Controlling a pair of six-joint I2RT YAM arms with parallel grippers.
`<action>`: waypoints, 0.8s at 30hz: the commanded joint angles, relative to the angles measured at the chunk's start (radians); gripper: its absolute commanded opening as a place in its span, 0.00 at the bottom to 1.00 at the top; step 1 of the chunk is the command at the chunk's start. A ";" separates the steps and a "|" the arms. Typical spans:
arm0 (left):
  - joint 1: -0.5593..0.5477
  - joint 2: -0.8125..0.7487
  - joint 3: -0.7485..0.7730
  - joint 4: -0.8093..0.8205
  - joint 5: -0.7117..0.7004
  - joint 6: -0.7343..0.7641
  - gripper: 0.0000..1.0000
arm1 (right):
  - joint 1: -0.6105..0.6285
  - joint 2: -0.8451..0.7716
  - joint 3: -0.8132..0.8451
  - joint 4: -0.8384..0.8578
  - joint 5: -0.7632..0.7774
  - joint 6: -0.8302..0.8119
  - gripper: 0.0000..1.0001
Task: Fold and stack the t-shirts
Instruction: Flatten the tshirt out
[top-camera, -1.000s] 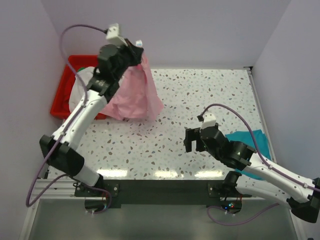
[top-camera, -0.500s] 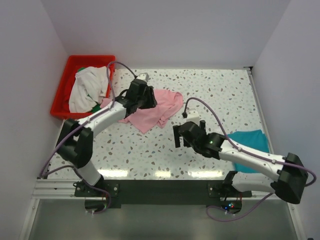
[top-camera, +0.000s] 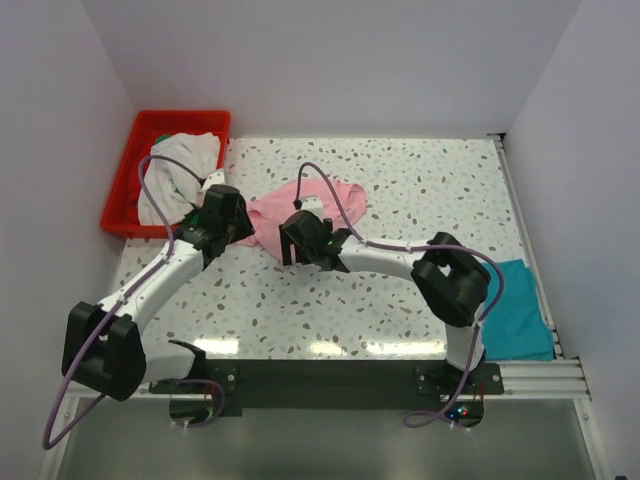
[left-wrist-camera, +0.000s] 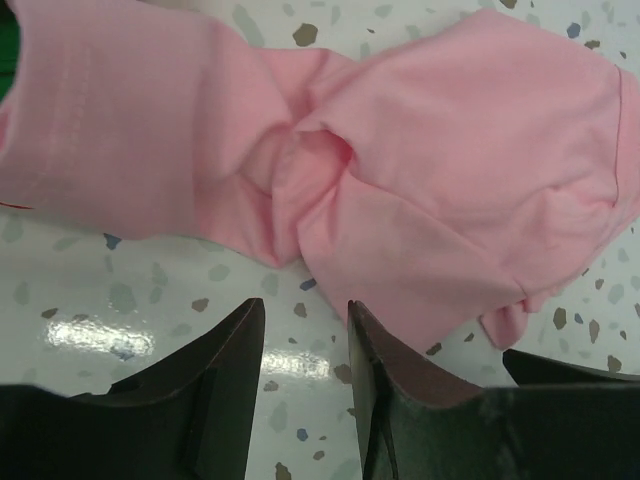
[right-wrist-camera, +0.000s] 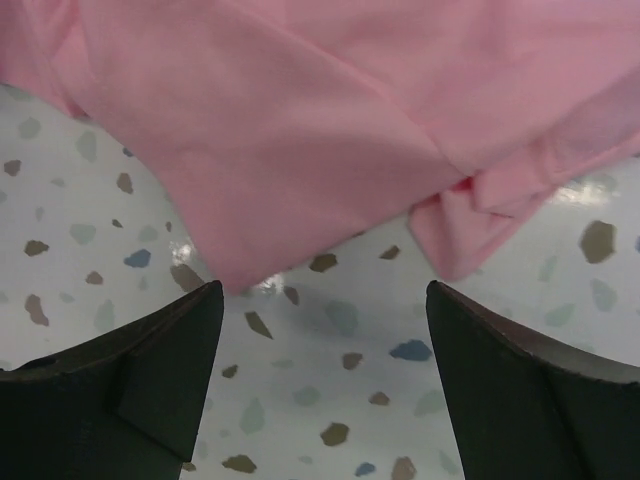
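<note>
My left fingers (left-wrist-camera: 235, 380) are apart with a narrow gap, nothing between them. My right fingers (right-wrist-camera: 150, 380) are spread wide, also empty. Both pairs have their tips just short of the pink t-shirt (left-wrist-camera: 450, 150), crumpled on the table (top-camera: 420, 190). Left of it, an off-white t-shirt (top-camera: 195, 150) is draped in the red crate (top-camera: 180, 118). The teal t-shirt (top-camera: 515, 320) is well off to its right.

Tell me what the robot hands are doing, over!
Left gripper open, empty. Right gripper open, empty. Pink t-shirt crumpled on table, ahead of both. Purple cable arcs over it.
</note>
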 joint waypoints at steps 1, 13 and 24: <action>0.051 -0.064 0.004 0.005 0.012 0.029 0.44 | 0.001 0.088 0.096 0.093 -0.076 0.099 0.84; 0.075 -0.113 0.030 -0.018 0.052 0.055 0.45 | 0.042 0.308 0.321 -0.137 0.083 0.169 0.71; 0.075 -0.127 -0.002 0.008 0.121 0.034 0.43 | -0.037 -0.063 -0.036 -0.220 0.188 0.142 0.00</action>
